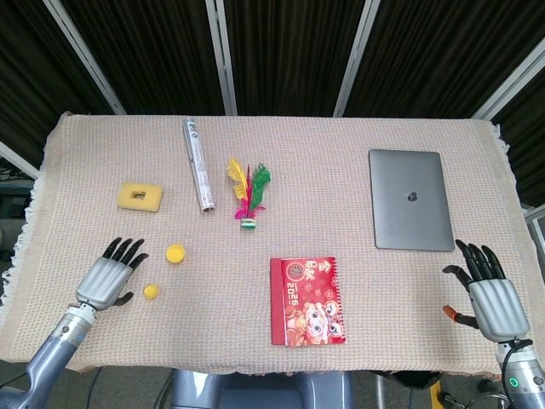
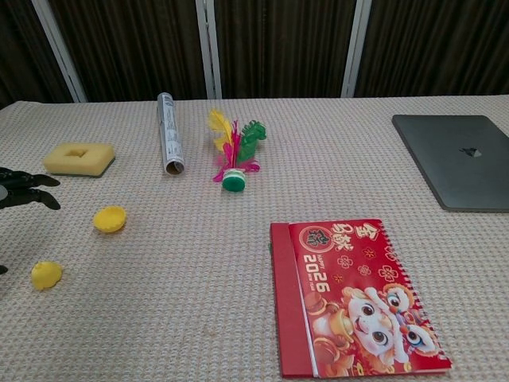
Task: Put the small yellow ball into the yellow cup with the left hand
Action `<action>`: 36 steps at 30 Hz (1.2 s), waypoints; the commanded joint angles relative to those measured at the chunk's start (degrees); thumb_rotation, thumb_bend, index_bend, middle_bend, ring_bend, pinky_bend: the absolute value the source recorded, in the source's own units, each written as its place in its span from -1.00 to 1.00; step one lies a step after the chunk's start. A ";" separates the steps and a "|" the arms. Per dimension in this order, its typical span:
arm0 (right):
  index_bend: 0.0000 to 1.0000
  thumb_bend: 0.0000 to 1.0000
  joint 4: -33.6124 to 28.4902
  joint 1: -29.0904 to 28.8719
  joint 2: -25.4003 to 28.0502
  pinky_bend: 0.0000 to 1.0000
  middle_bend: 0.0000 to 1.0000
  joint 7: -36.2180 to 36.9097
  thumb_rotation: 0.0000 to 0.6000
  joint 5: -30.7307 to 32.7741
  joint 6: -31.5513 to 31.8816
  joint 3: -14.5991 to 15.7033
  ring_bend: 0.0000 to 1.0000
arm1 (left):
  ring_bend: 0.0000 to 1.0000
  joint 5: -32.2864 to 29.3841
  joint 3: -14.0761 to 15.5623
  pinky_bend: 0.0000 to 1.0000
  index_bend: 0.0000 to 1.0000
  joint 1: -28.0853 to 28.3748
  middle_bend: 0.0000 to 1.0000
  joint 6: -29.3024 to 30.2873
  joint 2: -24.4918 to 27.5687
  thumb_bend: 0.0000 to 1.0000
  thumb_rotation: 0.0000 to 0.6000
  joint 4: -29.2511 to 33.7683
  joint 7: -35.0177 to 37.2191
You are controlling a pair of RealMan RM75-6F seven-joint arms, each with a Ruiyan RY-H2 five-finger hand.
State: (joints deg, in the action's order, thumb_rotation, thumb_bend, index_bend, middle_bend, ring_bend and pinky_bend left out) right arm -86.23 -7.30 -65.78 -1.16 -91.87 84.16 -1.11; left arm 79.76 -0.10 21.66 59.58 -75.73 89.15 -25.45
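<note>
The small yellow ball [image 1: 151,291] [image 2: 46,274] lies on the woven cloth near the front left. The low yellow cup [image 1: 175,253] [image 2: 110,219] stands just behind it and a little to the right. My left hand [image 1: 108,275] hovers to the left of the ball with its fingers spread and nothing in it; only its dark fingertips [image 2: 24,189] show at the left edge of the chest view. My right hand [image 1: 487,293] hovers open over the table's front right corner, far from both.
A yellow sponge block [image 1: 140,197] lies behind the left hand. A silver tube [image 1: 197,175], a feathered shuttlecock [image 1: 249,198], a red calendar [image 1: 307,300] and a grey laptop [image 1: 410,199] lie further right.
</note>
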 commanded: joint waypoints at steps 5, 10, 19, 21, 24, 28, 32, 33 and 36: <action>-0.32 -1.00 0.14 0.00 -0.12 -1.00 -1.00 0.06 1.00 -0.05 0.12 -0.04 -1.00 | -1.00 -1.02 0.86 -1.00 -0.66 0.86 -1.00 -1.62 -0.62 -0.51 1.00 1.49 -1.05; -0.32 -1.00 0.13 -0.01 -0.10 -1.00 -1.00 0.12 1.00 -0.04 0.08 -0.03 -1.00 | -1.00 -1.89 1.38 -1.00 -0.60 1.11 -1.00 -2.02 -1.25 -0.45 1.00 1.16 -2.05; -0.31 -1.00 0.13 -0.02 -0.09 -1.00 -1.00 0.23 1.00 0.02 0.06 -0.05 -1.00 | -1.00 -3.40 1.62 -1.00 -0.32 1.27 -1.00 -1.70 -2.13 -0.39 1.00 0.23 -3.29; -0.31 -1.00 0.17 0.00 -0.13 -1.00 -1.00 0.21 1.00 0.01 0.07 -0.03 -1.00 | -1.00 -3.74 1.64 -1.00 -0.32 1.33 -1.00 -1.69 -2.24 -0.38 1.00 0.13 -3.59; -0.31 -1.00 0.18 -0.01 -0.12 -1.00 -1.00 0.23 1.00 -0.01 0.12 -0.06 -1.00 | -1.00 -4.13 1.68 -1.00 -0.32 1.49 -1.00 -1.73 -2.37 -0.38 1.00 0.11 -3.93; -0.30 -1.00 0.15 -0.02 -0.10 -1.00 -1.00 0.21 1.00 0.01 0.09 -0.06 -1.00 | -1.00 -4.47 1.76 -1.00 -0.32 1.79 -1.00 -1.80 -2.63 -0.38 1.00 0.11 -4.37; -0.30 -1.00 0.20 -0.03 -0.13 -1.00 -1.00 0.24 1.00 0.01 0.07 -0.06 -1.00 | -1.00 -4.61 2.07 -1.00 -0.32 2.00 -1.00 -1.90 -3.03 -0.38 1.00 0.00 -4.95; -0.30 -1.00 0.21 -0.04 -0.13 -1.00 -1.00 0.25 1.00 0.01 0.07 -0.07 -1.00 | -1.00 -4.71 2.15 -1.00 -0.32 2.06 -1.00 -2.01 -3.18 -0.38 1.00 -0.02 -5.01; -0.30 -1.00 0.19 -0.06 -0.10 -1.00 -1.00 0.26 1.00 -0.06 0.09 -0.06 -1.00 | -1.00 -5.12 2.25 -1.00 -0.32 2.26 -1.00 -2.23 -3.64 -0.37 1.00 -0.13 -5.33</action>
State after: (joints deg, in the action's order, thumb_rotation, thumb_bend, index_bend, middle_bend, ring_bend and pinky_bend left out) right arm -86.04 -7.35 -65.87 -0.90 -91.93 84.25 -1.16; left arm 74.70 2.13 23.87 57.37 -79.30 89.05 -30.72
